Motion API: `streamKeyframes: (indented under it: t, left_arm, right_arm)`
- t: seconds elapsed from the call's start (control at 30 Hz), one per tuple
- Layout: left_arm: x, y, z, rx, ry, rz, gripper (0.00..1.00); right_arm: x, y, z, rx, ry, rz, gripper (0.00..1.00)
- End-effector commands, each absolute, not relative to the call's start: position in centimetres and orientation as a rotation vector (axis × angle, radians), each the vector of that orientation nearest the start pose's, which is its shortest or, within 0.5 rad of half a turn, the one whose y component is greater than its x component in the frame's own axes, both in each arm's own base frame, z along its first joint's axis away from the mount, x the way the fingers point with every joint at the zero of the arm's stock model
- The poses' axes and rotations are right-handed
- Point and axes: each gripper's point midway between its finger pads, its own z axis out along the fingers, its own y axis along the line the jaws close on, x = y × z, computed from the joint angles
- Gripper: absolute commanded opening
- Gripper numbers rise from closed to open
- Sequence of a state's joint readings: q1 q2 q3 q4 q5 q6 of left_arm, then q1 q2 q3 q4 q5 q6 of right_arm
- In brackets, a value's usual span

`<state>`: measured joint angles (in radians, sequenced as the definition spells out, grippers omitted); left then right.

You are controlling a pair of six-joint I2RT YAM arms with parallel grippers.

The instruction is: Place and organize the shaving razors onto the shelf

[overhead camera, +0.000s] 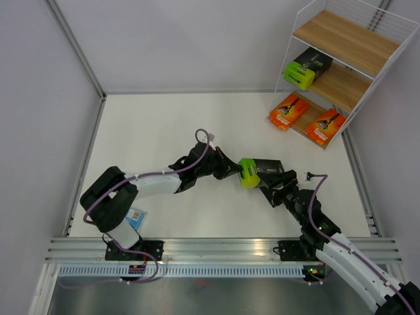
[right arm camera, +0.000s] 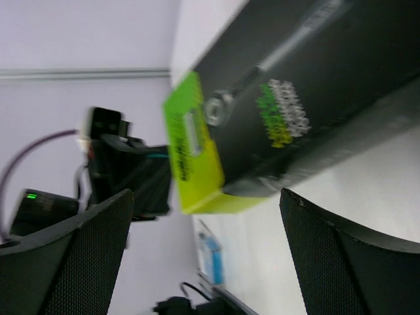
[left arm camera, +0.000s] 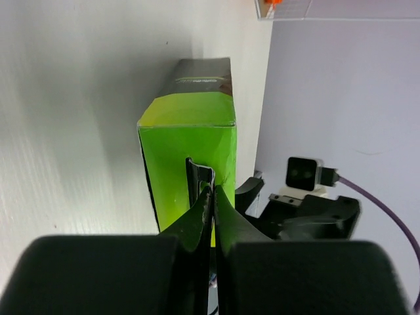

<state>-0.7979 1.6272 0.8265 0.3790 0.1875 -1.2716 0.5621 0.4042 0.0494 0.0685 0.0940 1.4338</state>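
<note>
Lime-green at one end and black along its body, the loose black box [overhead camera: 262, 169] is above mid-table, between my two claws. I count five razor packs in all: two black boxes, two orange cards and one blue blister pack.

My left claw [left arm camera: 211, 197] is clenched, its fingertips pressed together right at the slot in the box's lime end (whether a thin flap is nipped between them, I cannot tell from my wrist view). My right claw [right arm camera: 205, 195] stands spread wide, one finger on either side of the box's black body. I see neither finger pressing it, so that claw grips nothing. The box is held up above the white table [overhead camera: 164, 125], with its lime end towards my left arm.

The shelf [overhead camera: 348, 39] stands at the far right corner, a white wire frame with three stepped wooden boards. On the middle board lies the shelved black box [overhead camera: 307, 69], lime end to the front. On the lowest board are the two cards, the left orange card [overhead camera: 289, 110] and the right orange card [overhead camera: 326, 125], side by side with a gap between them.

The blue blister pack [overhead camera: 136, 216] lies on the table just beside my left arm's base, partly hidden by the arm and well apart from the shelf. That makes three packs on the boards and two off them.
</note>
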Motion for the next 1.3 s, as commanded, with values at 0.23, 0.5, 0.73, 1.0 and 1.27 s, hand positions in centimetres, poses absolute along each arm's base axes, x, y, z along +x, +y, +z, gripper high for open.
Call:
streamKeyframes:
  t: [0.23, 0.5, 0.73, 1.0, 1.27]
  left_arm:
    - [25.5, -39.5, 16.4, -0.471, 2.244, -1.446, 0.02]
    - [24.9, -39.7, 17.4, -0.466, 2.228, -1.479, 0.02]
    - [23.3, -40.4, 18.1, -0.500, 2.229, -1.579, 0.02]
    - [21.1, -42.6, 18.3, -0.512, 2.269, -1.649, 0.02]
    - [21.9, -42.3, 17.6, -0.633, 2.265, -1.595, 0.02]
  right_arm:
    - [21.4, 16.0, 9.9, 1.211, 1.797, 1.301, 0.98]
    - [20.4, 16.6, 7.1, 1.304, 1.866, 1.323, 0.98]
    - [21.0, 15.8, 7.3, 1.309, 1.772, 1.340, 0.98]
    - [21.4, 15.6, 7.2, 1.299, 1.751, 1.328, 0.98]
    - [20.2, 16.7, 6.1, 1.248, 1.868, 1.334, 0.98]
